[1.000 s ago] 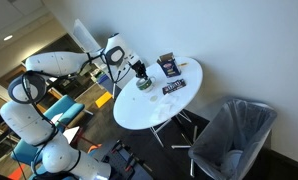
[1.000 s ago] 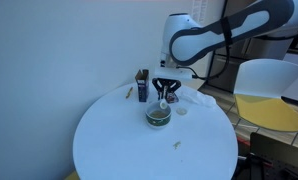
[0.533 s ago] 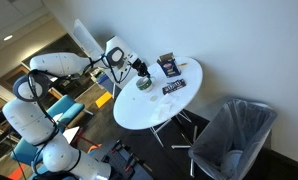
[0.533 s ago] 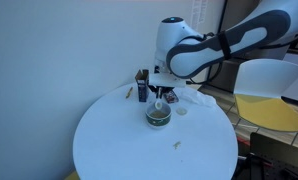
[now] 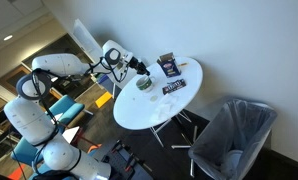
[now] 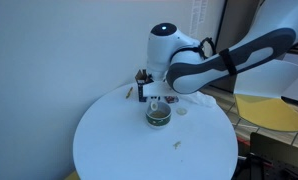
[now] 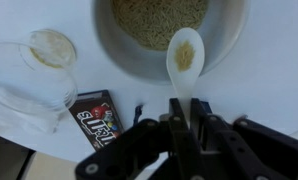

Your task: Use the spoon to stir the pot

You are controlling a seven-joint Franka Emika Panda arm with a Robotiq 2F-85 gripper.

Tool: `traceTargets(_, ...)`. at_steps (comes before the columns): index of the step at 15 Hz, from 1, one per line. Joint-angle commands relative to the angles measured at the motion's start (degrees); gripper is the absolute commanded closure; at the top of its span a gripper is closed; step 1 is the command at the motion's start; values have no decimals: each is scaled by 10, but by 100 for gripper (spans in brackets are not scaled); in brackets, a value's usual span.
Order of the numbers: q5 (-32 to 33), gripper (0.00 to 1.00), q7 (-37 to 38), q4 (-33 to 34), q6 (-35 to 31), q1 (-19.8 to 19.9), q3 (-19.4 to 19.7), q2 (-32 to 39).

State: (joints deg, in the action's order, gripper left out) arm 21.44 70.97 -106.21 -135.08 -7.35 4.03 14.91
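The small round green and white pot holds a tan grainy filling; it also shows in both exterior views on the white round table. My gripper is shut on the handle of a white spoon. The spoon's bowl carries a little filling and sits at the pot's near rim. In both exterior views the gripper hangs just above the pot.
A flat dark packet lies beside the pot. An upright dark box stands behind it. A small clear cup and crumpled white plastic sit close by. A grey bin stands beside the table.
The arm has swung and turned above the pot, moving the spoon across it. The pot and other items have not moved.
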Motion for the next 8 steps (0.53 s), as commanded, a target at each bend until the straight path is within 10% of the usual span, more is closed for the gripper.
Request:
traceTargets(1,57,96,32,-24,-6,-18,5,-21)
traceTargets(7,118,96,45,-43,-3,-31,-3,-29)
traceTargets(8,123,60,46,-49,-3,-32,-5,-33)
